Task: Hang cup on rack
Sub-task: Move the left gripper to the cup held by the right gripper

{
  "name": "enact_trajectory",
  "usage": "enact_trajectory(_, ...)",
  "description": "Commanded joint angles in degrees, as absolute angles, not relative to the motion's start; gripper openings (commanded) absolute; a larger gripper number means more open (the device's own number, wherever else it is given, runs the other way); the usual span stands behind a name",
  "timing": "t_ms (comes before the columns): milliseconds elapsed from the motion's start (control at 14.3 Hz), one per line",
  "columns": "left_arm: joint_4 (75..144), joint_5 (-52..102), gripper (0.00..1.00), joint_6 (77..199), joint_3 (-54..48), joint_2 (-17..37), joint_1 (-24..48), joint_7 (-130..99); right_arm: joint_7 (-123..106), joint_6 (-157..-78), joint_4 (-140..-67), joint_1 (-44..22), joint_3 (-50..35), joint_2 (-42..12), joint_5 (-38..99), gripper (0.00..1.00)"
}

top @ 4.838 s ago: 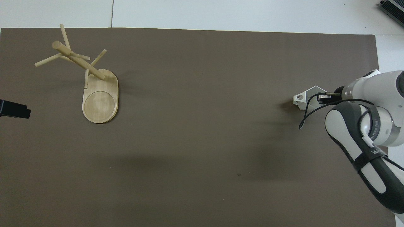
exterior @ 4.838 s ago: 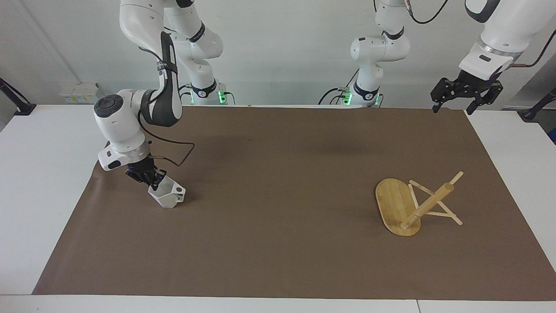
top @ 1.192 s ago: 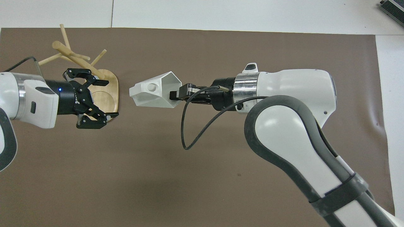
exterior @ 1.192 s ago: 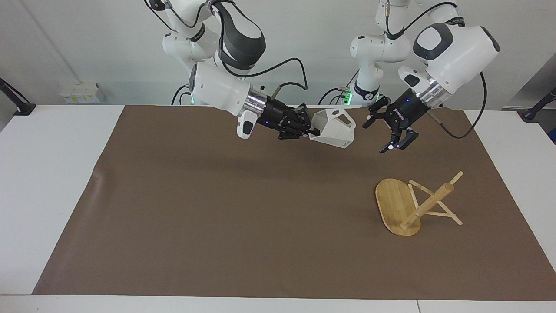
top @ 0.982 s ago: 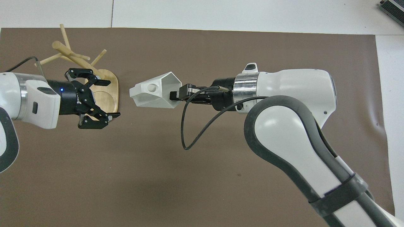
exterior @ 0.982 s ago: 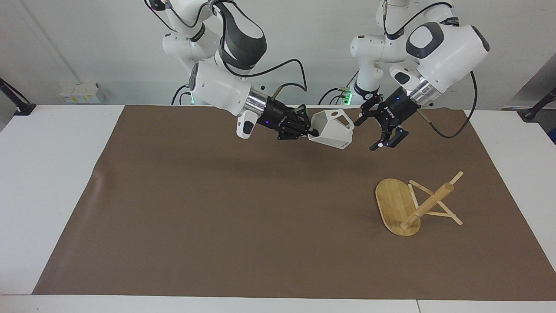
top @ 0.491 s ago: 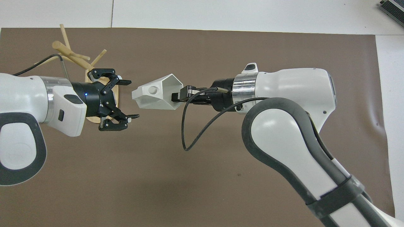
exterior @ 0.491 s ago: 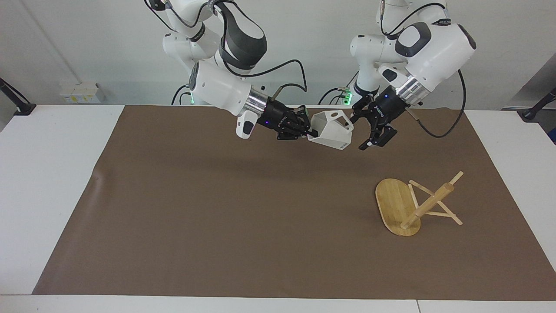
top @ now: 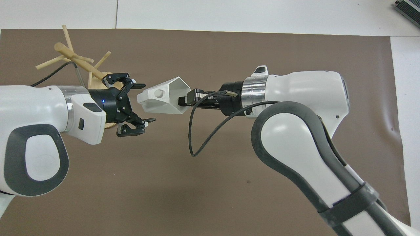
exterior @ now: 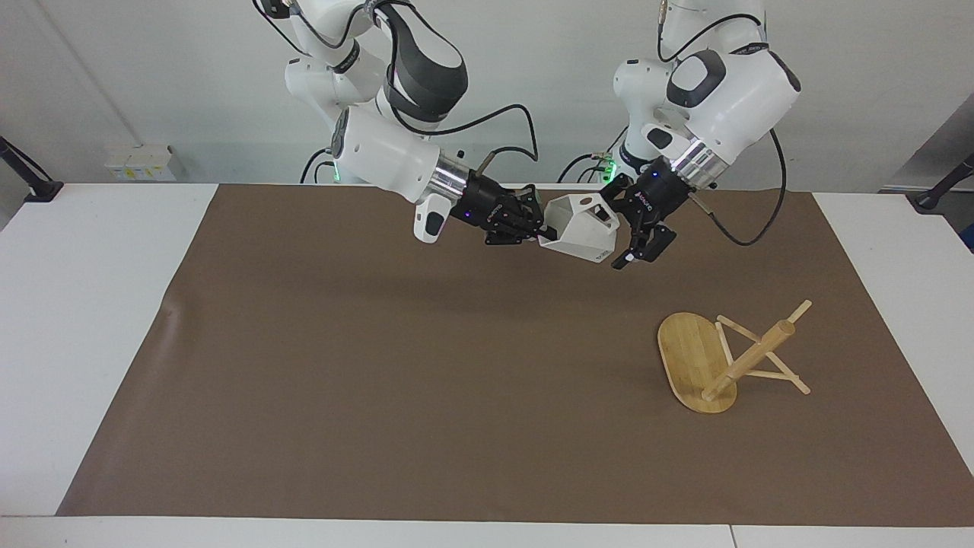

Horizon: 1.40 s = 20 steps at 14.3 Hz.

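The white faceted cup [exterior: 580,228] [top: 162,96] hangs on its side in the air over the mat's middle, with its pierced handle on top. My right gripper [exterior: 537,228] [top: 183,99] is shut on the rim wall at the cup's mouth. My left gripper [exterior: 621,234] [top: 143,103] is open, and its two fingers straddle the cup's closed bottom end. Whether they touch it does not show. The bamboo rack [exterior: 715,358] [top: 70,54] stands on the mat toward the left arm's end. In the overhead view the left gripper covers most of the rack's oval base.
A brown mat [exterior: 380,342] covers most of the white table [exterior: 84,304]. A black cable [top: 192,137] loops down from the right wrist beside the cup. Both forearms span the mat's middle in the air.
The left gripper has moved from beyond the rack toward the cup, and its open fingers now straddle the cup's bottom end. The right gripper has lifted the cup and carried it to over the mat's middle.
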State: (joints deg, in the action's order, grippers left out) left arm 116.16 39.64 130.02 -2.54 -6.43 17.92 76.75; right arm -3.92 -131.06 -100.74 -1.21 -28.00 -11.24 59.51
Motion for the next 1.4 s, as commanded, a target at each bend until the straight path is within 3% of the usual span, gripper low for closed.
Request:
enact_trajectory(0,117.8,41.7,1.0,131.8,-1.8,-7.8,19.3,75.6,-2.0,-131.1,-100.7,-0.8,-28.6,-11.2,58.4,0.0)
enact_trajectory(982,117.7,43.5,0.97,131.6,-1.8,-7.9,20.0,75.8,-1.4,-131.3,-100.8,-0.8,-28.6,-11.2,58.4,0.0)
enact_trajectory(1052,117.6,43.6,0.62,131.7,-1.8,-7.8,20.0,75.8,-1.4,-131.3,-100.8,-0.8,-28.6,-11.2,58.4,0.0)
enact_trajectory(1122,117.6,43.6,0.14,131.7,-1.8,-7.8,20.0,75.8,-1.1,-131.3,-100.8,-0.8,-28.6,-11.2,58.4,0.0)
enact_trajectory(1192,117.6,43.6,0.0,131.7,-1.8,-7.8,20.0,75.8,-1.1,-131.3,-100.8,-0.8,-28.6,-11.2,58.4,0.0)
enact_trajectory(1332,117.7,43.6,0.0,131.7,-1.8,-7.9,20.1,75.7,-1.1,-131.3,-100.8,-0.8,-28.6,-11.2,58.4,0.0)
